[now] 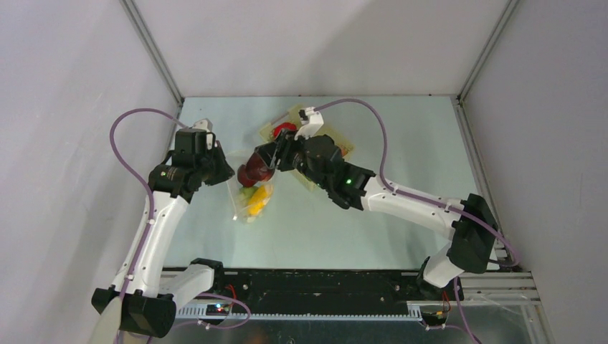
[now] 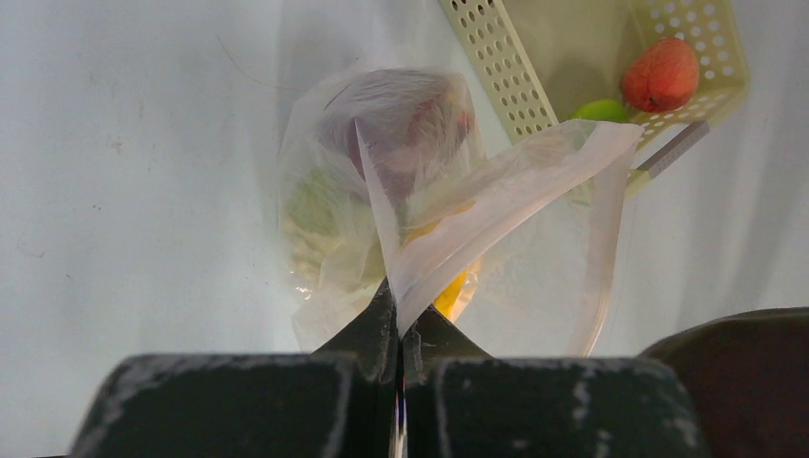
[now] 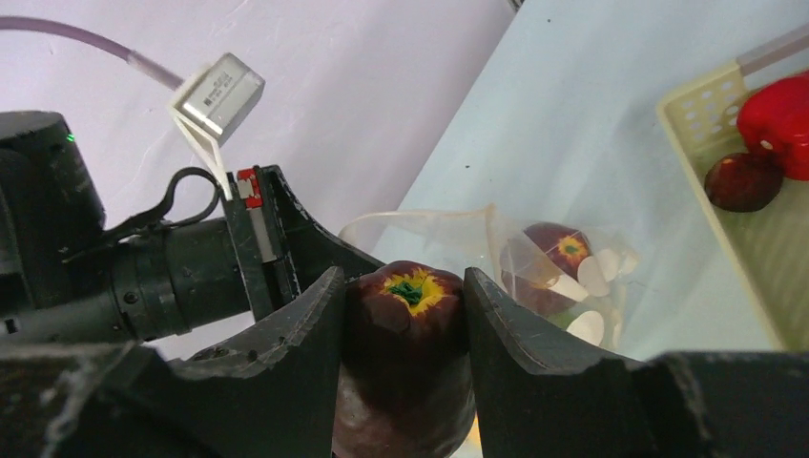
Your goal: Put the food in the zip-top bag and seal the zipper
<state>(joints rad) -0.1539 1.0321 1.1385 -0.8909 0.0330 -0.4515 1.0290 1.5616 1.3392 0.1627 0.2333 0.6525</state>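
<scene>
Our left hand (image 2: 399,320) was pressed together on a fold of the zip-top bag (image 2: 534,172), pinching the clear film near its mouth and holding that edge up from the tabletop (image 1: 401,143). Our right hand (image 3: 405,288) clamped a dark purple toy fruit (image 3: 405,367) between both fingers. The fruit's yellow-and-green top faced the wrist camera, and it sat just beside the bag's raised edge. Inside the bag we saw a second purple piece (image 2: 405,119), a green piece (image 2: 310,205) and a yellow piece (image 2: 456,291). Beyond the bag stood the pale yellow basket (image 2: 496,72), with a red piece (image 2: 661,74) and a lime-green piece (image 2: 601,111) in it.
</scene>
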